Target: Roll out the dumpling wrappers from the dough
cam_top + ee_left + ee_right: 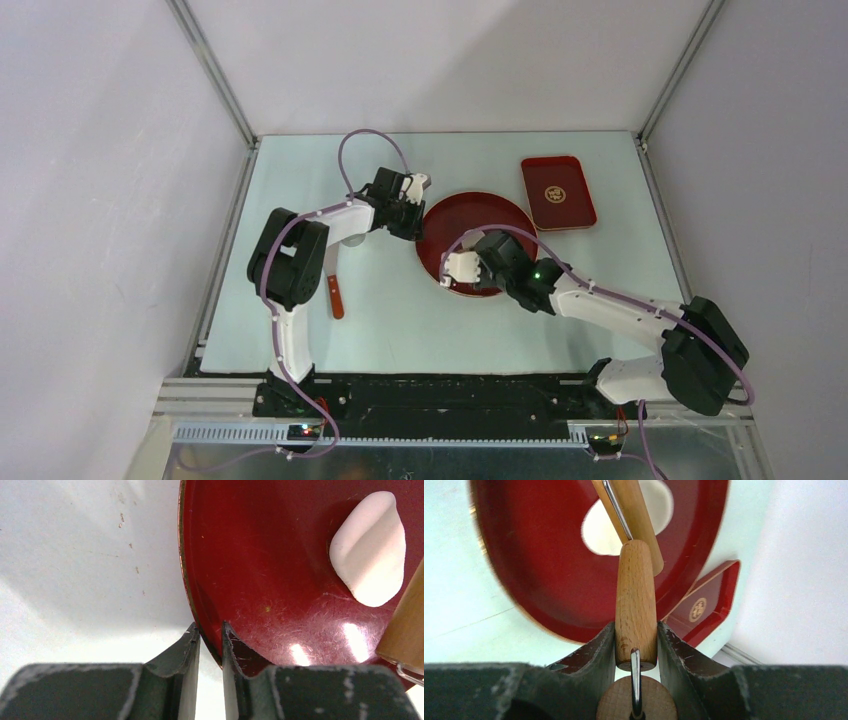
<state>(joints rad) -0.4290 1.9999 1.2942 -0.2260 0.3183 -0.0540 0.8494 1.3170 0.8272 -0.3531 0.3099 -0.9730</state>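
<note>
While the left gripper (210,630) pinches the plate rim (183,555), the outstretched right gripper (636,630) clamps the roller (636,590) over dough (370,550).

Seen from above, the right gripper (462,268) covers the near side of the red plate (478,212), hiding part of the dough (369,550) and most of the rolling pin (636,605). The left wrist view cuts the plate off at top and right. In the right wrist view the pin crosses the dough's middle, and the plate's rim hides little of the red tray (704,605).
</note>
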